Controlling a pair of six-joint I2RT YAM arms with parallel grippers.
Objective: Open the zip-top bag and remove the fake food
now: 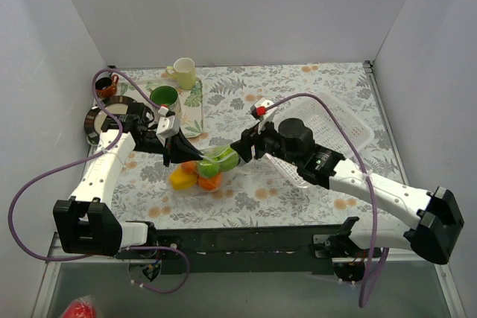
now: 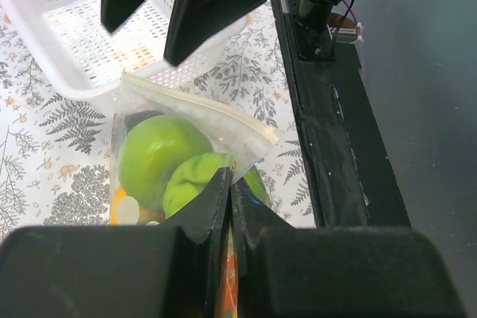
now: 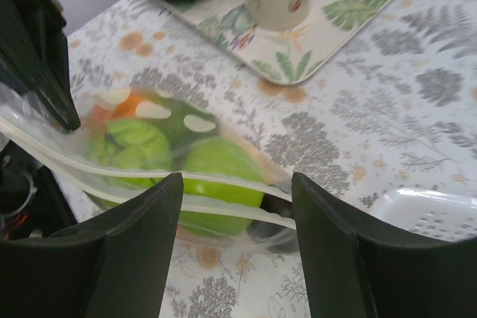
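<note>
Centre-left in the top view, the zip-top bag (image 1: 209, 163) is seen over the floral desk (image 1: 313, 83), filled with green, orange and yellow fake food (image 1: 195, 175). Its corner is pinched by the left tool (image 2: 229, 188), fingers pressed together. The right tool (image 3: 237, 206) is held spread, with the zip strip seen across its gap. A white basket (image 1: 346, 124) is seen at right.

zip-top bag (image 2: 212, 121) base hidden, basket (image 2: 52, 72) cropped
</note>
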